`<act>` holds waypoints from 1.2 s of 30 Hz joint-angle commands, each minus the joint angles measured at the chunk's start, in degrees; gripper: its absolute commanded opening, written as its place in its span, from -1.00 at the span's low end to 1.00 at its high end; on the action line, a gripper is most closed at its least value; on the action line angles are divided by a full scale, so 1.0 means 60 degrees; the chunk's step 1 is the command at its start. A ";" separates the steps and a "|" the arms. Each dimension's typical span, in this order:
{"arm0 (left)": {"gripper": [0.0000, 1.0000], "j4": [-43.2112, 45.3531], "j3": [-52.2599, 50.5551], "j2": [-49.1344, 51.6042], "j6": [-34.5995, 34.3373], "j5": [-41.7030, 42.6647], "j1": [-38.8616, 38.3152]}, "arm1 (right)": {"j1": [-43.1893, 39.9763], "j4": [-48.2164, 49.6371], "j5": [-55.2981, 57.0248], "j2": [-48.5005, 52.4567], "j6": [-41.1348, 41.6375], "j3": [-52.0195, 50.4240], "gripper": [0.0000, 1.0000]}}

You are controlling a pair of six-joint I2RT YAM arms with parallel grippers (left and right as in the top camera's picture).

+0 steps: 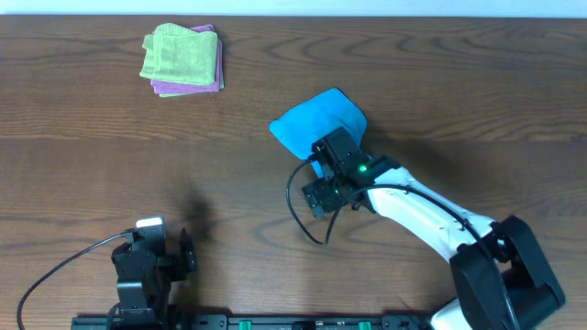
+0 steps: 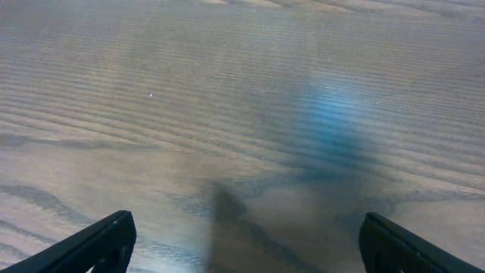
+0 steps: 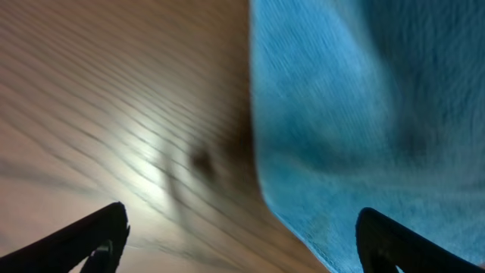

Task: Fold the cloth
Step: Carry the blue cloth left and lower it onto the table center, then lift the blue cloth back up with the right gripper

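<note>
The sky-blue cloth (image 1: 316, 126) lies on the wooden table right of centre, folded over into a smaller shape. It fills the right half of the right wrist view (image 3: 364, 114). My right gripper (image 1: 332, 158) hovers over the cloth's near edge; its fingers (image 3: 242, 239) are spread wide with nothing between them, one over bare wood, one over the cloth. My left gripper (image 1: 151, 249) rests at the front left, far from the cloth; its fingers (image 2: 246, 243) are open over bare wood.
A light green folded cloth (image 1: 180, 55) sits on a pink-purple folded cloth (image 1: 213, 81) at the back left. A black cable (image 1: 298, 206) loops beside the right arm. The table's front edge runs along a black rail (image 1: 303, 323).
</note>
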 commanded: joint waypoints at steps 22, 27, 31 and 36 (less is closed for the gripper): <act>0.90 -0.0189 -0.0200 -0.0062 0.0066 0.0040 -0.0029 | -0.0794 0.1778 0.0146 0.0874 -0.0310 -0.0488 0.24; 0.91 -0.0189 -0.0200 -0.0062 0.0066 0.0040 -0.0029 | -0.0794 0.1978 0.0149 0.0958 -0.0186 -0.0484 -0.56; 0.91 -0.0193 -0.0200 -0.0062 0.0066 0.0040 -0.0029 | -0.0805 0.1974 0.0142 0.0925 -0.0022 -0.0346 -0.98; 0.90 -0.0189 -0.0200 -0.0062 0.0066 0.0040 -0.0029 | -0.0841 0.0962 0.0142 0.0397 -0.0029 0.0820 -0.97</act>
